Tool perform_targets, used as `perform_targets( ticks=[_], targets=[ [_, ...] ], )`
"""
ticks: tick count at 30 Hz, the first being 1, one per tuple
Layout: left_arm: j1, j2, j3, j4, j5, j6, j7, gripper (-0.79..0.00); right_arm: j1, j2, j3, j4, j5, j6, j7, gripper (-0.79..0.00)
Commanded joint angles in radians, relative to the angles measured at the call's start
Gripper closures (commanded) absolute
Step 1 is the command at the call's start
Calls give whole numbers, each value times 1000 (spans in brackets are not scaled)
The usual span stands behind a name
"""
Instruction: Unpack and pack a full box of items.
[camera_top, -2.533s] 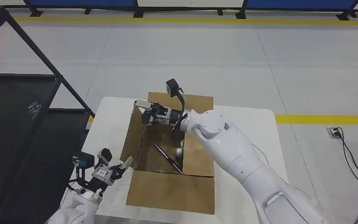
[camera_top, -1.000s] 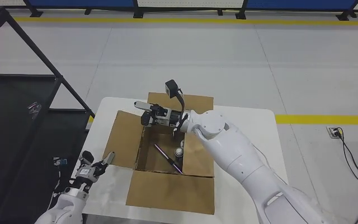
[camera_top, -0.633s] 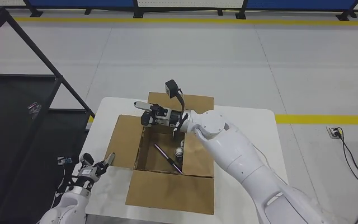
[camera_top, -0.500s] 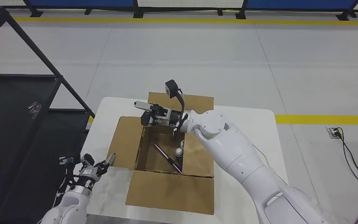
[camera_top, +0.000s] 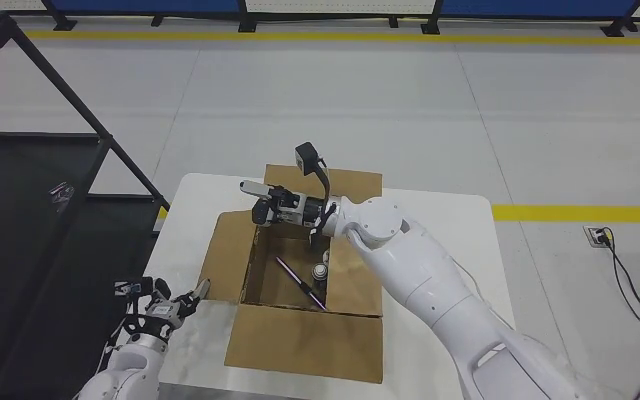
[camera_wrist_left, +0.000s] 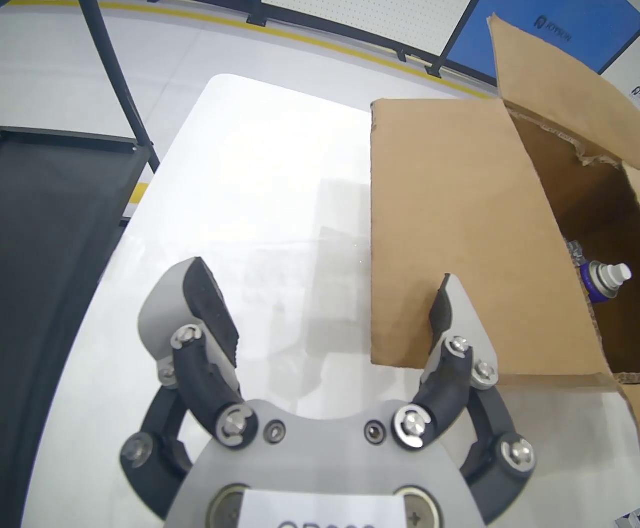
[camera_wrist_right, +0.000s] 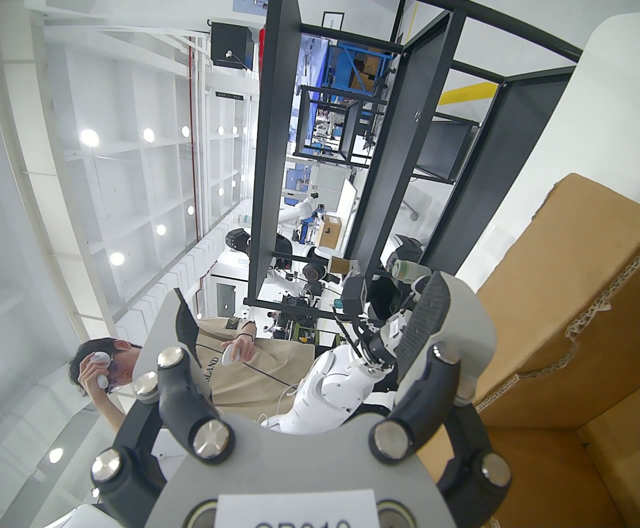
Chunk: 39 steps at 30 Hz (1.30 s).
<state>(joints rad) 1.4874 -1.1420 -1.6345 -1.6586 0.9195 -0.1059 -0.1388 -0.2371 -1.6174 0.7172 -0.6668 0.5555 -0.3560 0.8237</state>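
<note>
An open cardboard box (camera_top: 352, 275) stands on the white table (camera_top: 440, 215). Inside lie a purple pen-like stick (camera_top: 298, 279) and a white-capped spray can (camera_top: 320, 270), the can (camera_wrist_left: 604, 280) also showing in the left wrist view. The box's left flap (camera_top: 222, 255) (camera_wrist_left: 450, 225) hangs outward. My left gripper (camera_top: 180, 301) (camera_wrist_left: 325, 305) is open over the table's near left part, one finger just at that flap's near corner, holding nothing. My right gripper (camera_top: 250, 193) (camera_wrist_right: 305, 320) is open and empty at the box's far left corner, beside the cardboard wall (camera_wrist_right: 565, 325).
A black metal rack (camera_top: 60, 200) stands off the table's left side. Flaps also spread at the far side (camera_top: 350, 182) and the near side (camera_top: 305, 345) of the box. Bare table (camera_wrist_left: 260, 165) lies left of the box.
The left flap has swung from upright to outward. My left gripper has moved with it toward the table's near left edge. The right arm has stayed put.
</note>
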Motion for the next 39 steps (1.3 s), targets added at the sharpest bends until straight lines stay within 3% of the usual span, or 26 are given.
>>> perform_targets(
  ticks=[1, 7, 20, 26, 32, 39],
  targets=[
    [2, 0, -5, -4, -5, -2, 9, -785, 0, 0, 0, 0, 0, 0, 0, -785],
    [55, 1, -60, -96, -29, -24, 53, -785, 0, 0, 0, 0, 0, 0, 0, -785],
    [232, -1, -165, -470, -6, -58, 131, -785, -5, 0, 1, -2, 1, 0, -4, -785],
    [304, -1, -153, -603, 3, -156, 103, -785, -66, 44, 74, -73, -79, -157, 23, -785],
    [191, 1, -37, -576, 3, -178, -37, -785, -213, 145, 268, -273, -220, -238, -4, -785],
    [-37, -6, 158, -435, 5, -136, -221, -785, -569, 257, 593, -715, -360, -176, -19, -785]
  ],
)
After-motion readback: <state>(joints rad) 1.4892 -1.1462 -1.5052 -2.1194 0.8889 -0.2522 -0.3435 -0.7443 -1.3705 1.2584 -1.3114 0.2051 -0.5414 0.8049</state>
